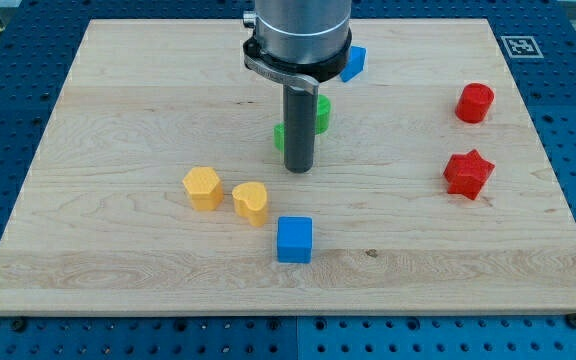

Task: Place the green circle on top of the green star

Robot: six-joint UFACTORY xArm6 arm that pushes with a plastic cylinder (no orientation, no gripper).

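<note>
My tip (299,170) rests on the board near the centre. Two green blocks sit right behind the rod and are mostly hidden by it. One green piece (321,112) shows at the rod's right, a little higher. The other green piece (279,137) shows at the rod's left, a little lower. I cannot tell which is the circle and which is the star. The tip is just below both, close to them; contact cannot be told.
A blue block (354,63) lies at the top beside the arm. A red cylinder (475,102) and a red star (468,173) are at the right. A yellow hexagon (203,188), a yellow heart-like block (251,202) and a blue cube (294,240) lie below the tip.
</note>
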